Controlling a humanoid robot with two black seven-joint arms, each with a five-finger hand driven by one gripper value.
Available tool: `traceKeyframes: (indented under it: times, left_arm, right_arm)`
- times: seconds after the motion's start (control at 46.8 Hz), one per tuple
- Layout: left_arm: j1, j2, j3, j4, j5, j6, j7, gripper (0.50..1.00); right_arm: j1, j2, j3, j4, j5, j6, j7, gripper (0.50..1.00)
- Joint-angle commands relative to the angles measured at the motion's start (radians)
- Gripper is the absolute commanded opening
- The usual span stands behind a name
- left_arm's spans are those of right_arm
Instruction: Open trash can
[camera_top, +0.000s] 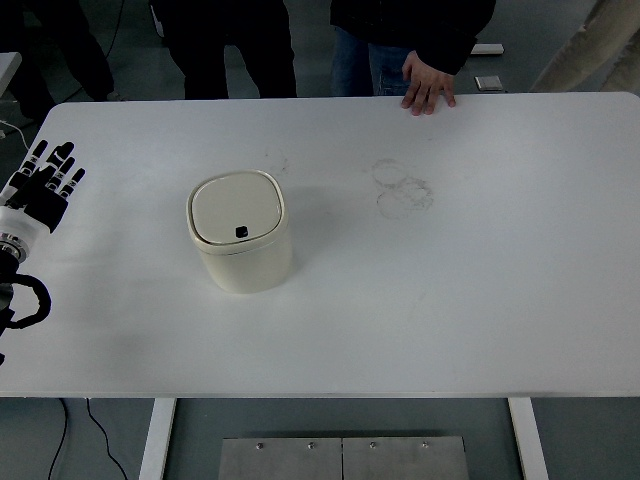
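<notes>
Here the left hand (45, 185), fingers (62, 160) spread, rests well apart from the closed trash can (238, 232).

One tabletop (480, 300), white, and on it just one trash can (240, 245), cream-coloured, with one lid (236, 209) and one small dark button (241, 232) on that lid. One robot hand (45, 180) shows, the left, at the picture's left edge, with four fingers I can count from here. One person's hand (428, 85) rests on the far edge of the tabletop. Behind it stand what look like three or four people, seen only as legs and dark clothing, so the count is unsure. Three faint ring marks (402, 188) stain the surface. Two white table legs (157, 438) show below, and two black cables (95, 430) beside them.
</notes>
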Motion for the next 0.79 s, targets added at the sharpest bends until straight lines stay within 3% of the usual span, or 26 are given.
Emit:
traceKeyframes:
  times: [0.0, 0.77]
  left_arm:
    - [-0.002, 0.000, 0.001, -0.001, 0.000, 0.000, 0.000, 1.000]
    - [-0.023, 0.003, 0.001, 0.000, 0.012, 0.018, 0.003, 1.000]
  right_arm:
    - [0.000, 0.000, 0.000, 0.000, 0.000, 0.000, 0.000, 0.989]
    - [0.000, 0.000, 0.000, 0.000, -0.001, 0.001, 0.000, 0.989]
